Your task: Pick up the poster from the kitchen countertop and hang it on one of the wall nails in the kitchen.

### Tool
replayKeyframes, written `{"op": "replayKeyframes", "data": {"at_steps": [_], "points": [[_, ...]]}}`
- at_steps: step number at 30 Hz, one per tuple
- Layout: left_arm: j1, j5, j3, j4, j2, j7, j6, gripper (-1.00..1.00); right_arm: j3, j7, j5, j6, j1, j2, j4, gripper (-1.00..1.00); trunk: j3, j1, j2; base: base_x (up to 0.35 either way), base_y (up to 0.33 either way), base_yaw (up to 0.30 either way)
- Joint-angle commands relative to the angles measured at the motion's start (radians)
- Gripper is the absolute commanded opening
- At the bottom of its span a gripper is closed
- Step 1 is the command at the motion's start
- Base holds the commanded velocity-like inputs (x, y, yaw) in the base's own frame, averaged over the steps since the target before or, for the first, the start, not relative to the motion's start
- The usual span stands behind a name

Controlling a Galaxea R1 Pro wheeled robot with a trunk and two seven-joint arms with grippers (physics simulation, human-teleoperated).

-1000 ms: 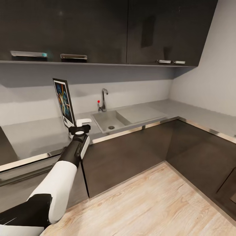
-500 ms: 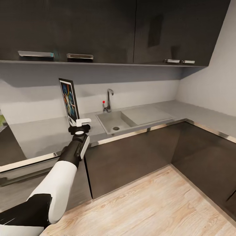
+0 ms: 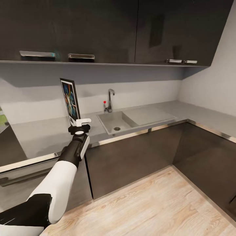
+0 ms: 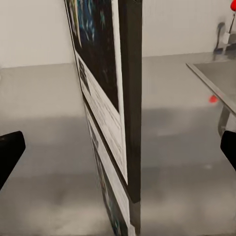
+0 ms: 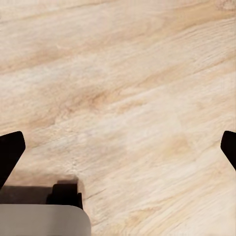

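— Above the left pincer [image 3: 79,126], what is standing there?

— That is the poster [image 3: 71,101], upright and nearly edge-on, its bottom edge down at the pincer, over the grey bench [image 3: 42,134] with the sink [image 3: 116,122] off to the pincer's right.

— Is the pincer clamped on it?

— I judge not. In the left wrist view the poster [image 4: 115,113] runs straight down between the fingers, though the dark fingertips [image 4: 9,155] at the frame edges look wide, clear of it on both sides.

— How will it handle?

— Probably light and stiff: a thin framed board, apt to swing or twist when held by one edge. A hold on the lower frame, well centred, seems best, leaving the top free for a nail.

— And the right pincer [image 5: 118,147]?

— Spread apart, holding nothing, pointed at the wooden floor [image 5: 123,88].
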Motion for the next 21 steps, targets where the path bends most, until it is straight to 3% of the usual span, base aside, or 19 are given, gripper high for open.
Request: {"op": "replayKeyframes", "data": {"at_steps": [1, 15, 21], "points": [[-0.001, -0.011, 0.003, -0.001, -0.001, -0.001, 0.008, 1.0, 0.001, -0.006, 0.01, -0.001, -0.001, 0.0, 0.001, 1.0, -0.001, 0.0, 0.0, 0.174, 0.0, 0.012], [-0.001, -0.011, 0.004, -0.015, -0.001, 0.001, 0.008, 1.0, 0.002, -0.005, 0.011, 0.0, -0.001, -0.001, 0.001, 1.0, -0.001, 0.0, 0.0, 0.089, 0.0, 0.002], [-0.001, -0.011, 0.004, -0.024, -0.001, 0.002, 0.008, 1.0, 0.003, -0.005, 0.01, -0.001, -0.001, -0.001, 0.001, 1.0, -0.001, 0.0, 0.0, 0.213, 0.0, 0.0]]}}
